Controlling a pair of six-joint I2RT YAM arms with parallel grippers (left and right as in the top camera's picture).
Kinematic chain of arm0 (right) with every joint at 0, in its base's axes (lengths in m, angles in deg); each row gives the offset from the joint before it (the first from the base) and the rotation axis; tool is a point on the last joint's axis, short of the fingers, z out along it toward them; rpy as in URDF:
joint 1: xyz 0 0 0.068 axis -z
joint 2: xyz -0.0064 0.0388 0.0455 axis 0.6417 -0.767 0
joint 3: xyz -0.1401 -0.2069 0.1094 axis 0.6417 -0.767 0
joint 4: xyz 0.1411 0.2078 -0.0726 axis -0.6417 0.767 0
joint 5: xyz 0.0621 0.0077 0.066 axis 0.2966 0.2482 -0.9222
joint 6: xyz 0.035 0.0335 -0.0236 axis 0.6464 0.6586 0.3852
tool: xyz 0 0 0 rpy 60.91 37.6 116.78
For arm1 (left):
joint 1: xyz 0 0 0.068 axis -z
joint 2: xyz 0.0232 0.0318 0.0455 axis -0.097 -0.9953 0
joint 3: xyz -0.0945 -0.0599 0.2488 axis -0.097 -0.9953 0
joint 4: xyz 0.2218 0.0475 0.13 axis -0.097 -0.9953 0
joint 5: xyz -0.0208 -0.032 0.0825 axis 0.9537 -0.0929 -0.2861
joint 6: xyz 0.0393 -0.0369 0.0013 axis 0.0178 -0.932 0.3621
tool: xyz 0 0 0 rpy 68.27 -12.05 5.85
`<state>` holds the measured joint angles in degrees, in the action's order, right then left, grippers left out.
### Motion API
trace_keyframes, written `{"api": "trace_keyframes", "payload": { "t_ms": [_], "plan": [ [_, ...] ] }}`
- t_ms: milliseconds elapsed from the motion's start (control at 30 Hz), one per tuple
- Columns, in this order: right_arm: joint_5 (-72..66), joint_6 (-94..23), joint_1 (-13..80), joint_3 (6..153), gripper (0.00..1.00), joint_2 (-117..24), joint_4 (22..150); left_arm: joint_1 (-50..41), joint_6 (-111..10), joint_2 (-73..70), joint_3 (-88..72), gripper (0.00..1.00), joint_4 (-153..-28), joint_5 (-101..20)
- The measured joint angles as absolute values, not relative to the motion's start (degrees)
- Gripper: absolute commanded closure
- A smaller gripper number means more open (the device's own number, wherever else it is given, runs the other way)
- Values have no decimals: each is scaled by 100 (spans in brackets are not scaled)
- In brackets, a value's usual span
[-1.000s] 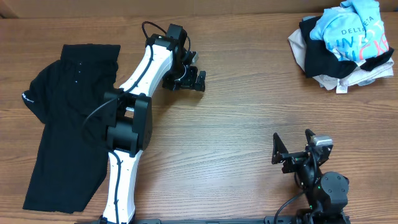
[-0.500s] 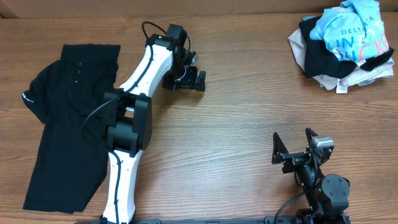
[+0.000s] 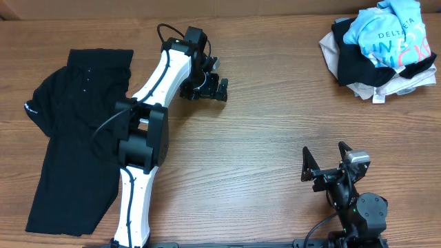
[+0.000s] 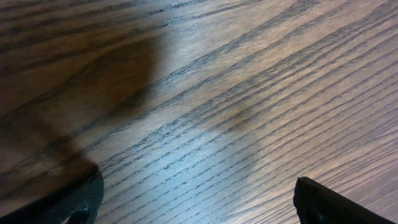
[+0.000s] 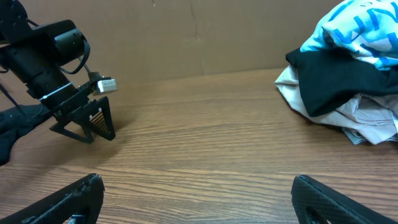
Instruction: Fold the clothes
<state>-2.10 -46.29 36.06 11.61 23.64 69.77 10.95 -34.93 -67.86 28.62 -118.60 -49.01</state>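
A brown wood-grain counter (image 3: 275, 103) runs back to a plain brown wall (image 5: 186, 31), and at its far right corner sits a heap of clothes (image 3: 375, 65) with the light blue T-shirt (image 3: 386, 31) crumpled on top of black and pale pieces. A black garment (image 3: 69, 151) lies flat at the left, the left arm (image 3: 148, 131) reaching along its right edge. The left claw (image 3: 204, 91) and right claw (image 3: 324, 164) both gape wide, holding nothing, well apart from the heap with bare wood between.
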Motion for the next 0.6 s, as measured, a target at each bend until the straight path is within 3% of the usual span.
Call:
{"api": "trace_keyframes", "payload": {
  "t_ms": [267,600],
  "plan": [
    [-208,-4626,3608,1161,0,2364,6977,1687,-3491,-6111,2716,0,-11867,-5056],
    [-210,-4629,3608,1159,0,2364,6977,2974,-3338,-2299,2770,0,-11631,-6527]
  ]
}}
